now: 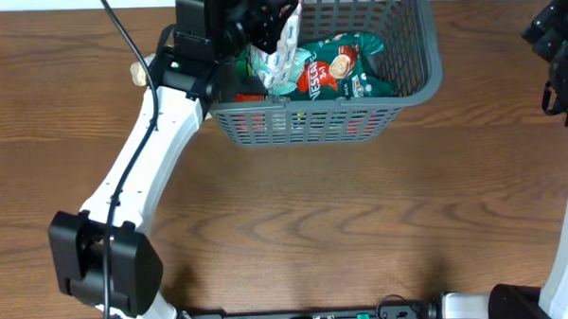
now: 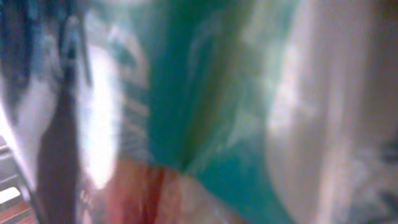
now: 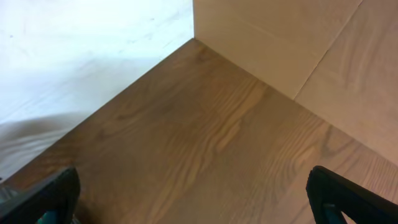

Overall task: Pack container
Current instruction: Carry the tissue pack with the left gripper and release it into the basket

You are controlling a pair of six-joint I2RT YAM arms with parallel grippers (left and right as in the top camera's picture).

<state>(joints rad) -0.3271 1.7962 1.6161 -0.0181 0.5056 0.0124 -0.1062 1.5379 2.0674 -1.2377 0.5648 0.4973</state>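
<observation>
- The left end effector point(image 1: 266, 20) is squeezing the top of a pale, crinkly packet point(image 1: 284, 41) and is holding it up over the left end of the container point(image 1: 423, 74). In the left wrist view the packet is filling the whole picture and looking very blurry, so I am judging this grip from the view above.
- The container is sitting on the counter point(image 1: 315, 225) at its far edge, a little right of the middle. A green packet point(image 1: 342, 65) is lying inside it.
- To do this step well, the arm should be going down slowly until the pale packet is low between the walls, next to the green one. Only then should the fingers be letting go. Dropping it from up high could leave it flopping on the rim or falling outside.
- The right end effector point(image 3: 193, 190) is hanging far off to the right with its fingers wide apart. It is holding nothing and touching nothing, with only bare counter under it.
</observation>
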